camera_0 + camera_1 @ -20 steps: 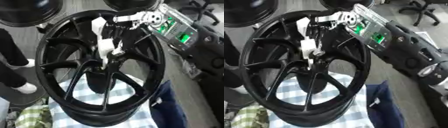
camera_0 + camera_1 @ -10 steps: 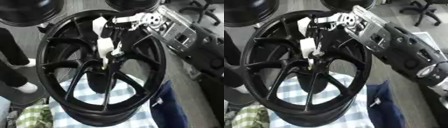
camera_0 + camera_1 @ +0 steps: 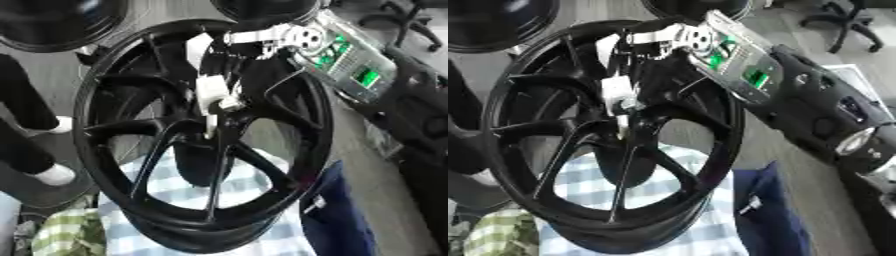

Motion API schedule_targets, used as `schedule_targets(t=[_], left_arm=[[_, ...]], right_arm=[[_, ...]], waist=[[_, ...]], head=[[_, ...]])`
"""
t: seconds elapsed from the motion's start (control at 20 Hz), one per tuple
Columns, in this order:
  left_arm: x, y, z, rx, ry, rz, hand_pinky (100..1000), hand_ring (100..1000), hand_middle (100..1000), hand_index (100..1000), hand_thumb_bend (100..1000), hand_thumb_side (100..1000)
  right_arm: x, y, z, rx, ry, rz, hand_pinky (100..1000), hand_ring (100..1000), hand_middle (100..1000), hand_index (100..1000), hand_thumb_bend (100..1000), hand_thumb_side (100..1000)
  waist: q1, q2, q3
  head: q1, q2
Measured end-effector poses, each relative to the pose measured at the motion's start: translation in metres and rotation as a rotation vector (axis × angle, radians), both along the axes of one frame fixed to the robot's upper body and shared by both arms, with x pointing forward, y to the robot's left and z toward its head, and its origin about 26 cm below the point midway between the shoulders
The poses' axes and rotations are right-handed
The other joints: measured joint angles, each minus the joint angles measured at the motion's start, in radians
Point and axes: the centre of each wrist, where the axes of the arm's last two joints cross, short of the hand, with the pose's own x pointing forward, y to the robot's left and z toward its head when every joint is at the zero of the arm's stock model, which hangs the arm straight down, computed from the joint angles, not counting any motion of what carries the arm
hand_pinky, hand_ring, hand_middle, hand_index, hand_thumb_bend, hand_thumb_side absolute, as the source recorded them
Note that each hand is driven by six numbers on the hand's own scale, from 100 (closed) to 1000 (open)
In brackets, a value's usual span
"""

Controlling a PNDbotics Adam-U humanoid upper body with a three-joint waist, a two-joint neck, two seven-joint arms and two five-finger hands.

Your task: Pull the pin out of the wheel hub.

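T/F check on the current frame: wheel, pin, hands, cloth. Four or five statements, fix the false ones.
1. The black wheel rests on a checked cloth. True.
2. The robot's right hand is at the hub in the middle of the wheel. True; its arm comes in from the upper right.
3. The wheel is silver. False: it is black, spokes and rim alike.
4. The left hand is gripping the wheel's rim. False: no left hand shows in either view.
5. A thin pale pin points down from the hand at the hub. True; whether it is fully out of the hub cannot be told.
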Motion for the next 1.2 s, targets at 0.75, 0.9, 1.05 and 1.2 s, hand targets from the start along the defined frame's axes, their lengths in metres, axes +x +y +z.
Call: schedule_targets(t=[0.75, 0.9, 1.05, 1.2], left_arm=[[-0.0006, 0.0002, -0.0010, -0.001, 0.003, 0.001, 723, 585, 579, 596, 709, 266], [-0.0006, -0.0002, -0.0016, -0.003, 0.003, 0.001, 724, 585, 579, 595, 708, 266], [-0.0006, -0.0012, -0.0026, -0.008, 0.004, 0.000, 723, 585, 579, 594, 708, 266], [-0.0007, -0.0009, -0.0035, -0.009, 0.007, 0.001, 724, 585, 579, 593, 707, 266]], right_arm=[[-0.0002, 0.0051, -0.0029, -0.014, 0.030, 0.019, 792, 686, 575, 688, 404, 100], [-0.0002, 0.0051, -0.0031, -0.006, 0.038, 0.017, 790, 677, 549, 662, 383, 100], [-0.0008, 0.0050, -0.0035, 0.014, 0.050, 0.011, 790, 668, 519, 632, 369, 100], [-0.0038, 0.0051, -0.0025, 0.040, 0.058, 0.007, 787, 650, 484, 598, 352, 100]], waist=[[-0.003, 0.001, 0.007], [-0.003, 0.001, 0.007], [-0.003, 0.001, 0.006], [-0.002, 0.001, 0.005]], head=[[0.000, 0.000], [0.000, 0.000], [0.000, 0.000], [0.000, 0.000]])
